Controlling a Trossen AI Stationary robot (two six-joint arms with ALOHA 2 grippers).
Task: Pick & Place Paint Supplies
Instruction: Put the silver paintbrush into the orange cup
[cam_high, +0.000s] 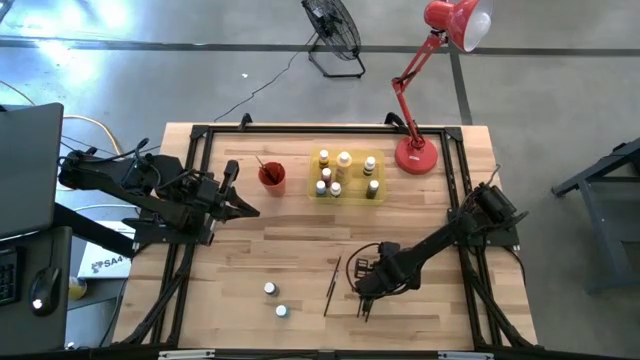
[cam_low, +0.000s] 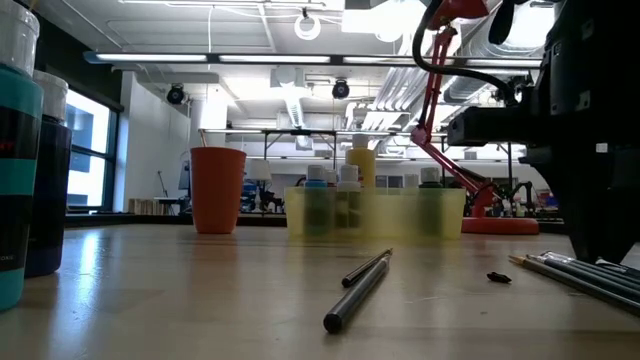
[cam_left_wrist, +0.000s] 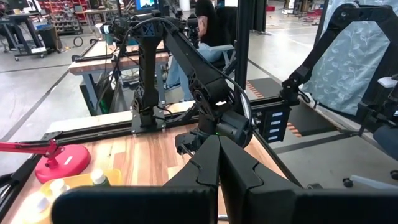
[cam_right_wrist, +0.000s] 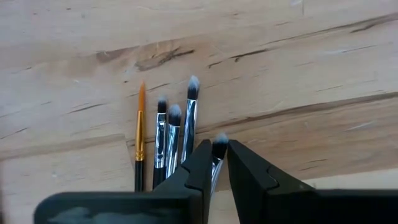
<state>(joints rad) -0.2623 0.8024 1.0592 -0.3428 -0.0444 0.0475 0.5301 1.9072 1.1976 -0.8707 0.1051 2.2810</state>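
Five thin brushes (cam_right_wrist: 166, 140) lie side by side on the table (cam_high: 300, 250) near its front edge, right under the right gripper (cam_right_wrist: 221, 163). Its fingers are squeezed narrow around one brush (cam_right_wrist: 217, 149), not yet gripping it. That brush runs lengthwise between the fingers, tip pointing away from the wrist. Two more brushes lie together nearby. Far off, the left gripper (cam_high: 236, 205) waits shut by the red cup (cam_high: 272, 177).

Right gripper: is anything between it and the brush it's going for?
Nothing visible. The right gripper is down on the table with its fingers still slightly open around one brush at the edge of the brush row; the neighbouring brushes lie beside it, not across it.
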